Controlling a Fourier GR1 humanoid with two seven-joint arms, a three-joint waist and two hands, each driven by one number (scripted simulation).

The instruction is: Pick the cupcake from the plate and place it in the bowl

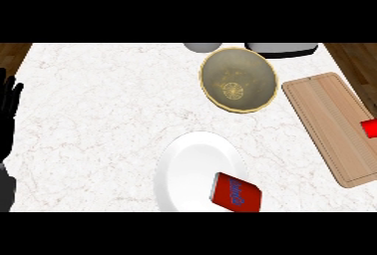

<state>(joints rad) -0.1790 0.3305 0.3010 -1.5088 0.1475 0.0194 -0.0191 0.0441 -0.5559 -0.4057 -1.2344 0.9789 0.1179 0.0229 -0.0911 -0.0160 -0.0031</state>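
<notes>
A white plate (190, 167) lies near the front middle of the marble counter. On its lower right part rests a red packet (237, 192) with blue lettering; no cupcake shows. An olive bowl (247, 67) with a pale yellow rim stands farther back, right of centre, with a round citrus-like mark on its bottom. At the view's left edge my left hand (9, 99) rests open, fingers up, far from the plate and the bowl. My right hand is out of view.
A wooden cutting board (330, 124) lies along the right side, with a red object (370, 127) at its right edge. A grey round item (202, 47) and a dark-and-white appliance (283, 49) stand at the counter's back edge.
</notes>
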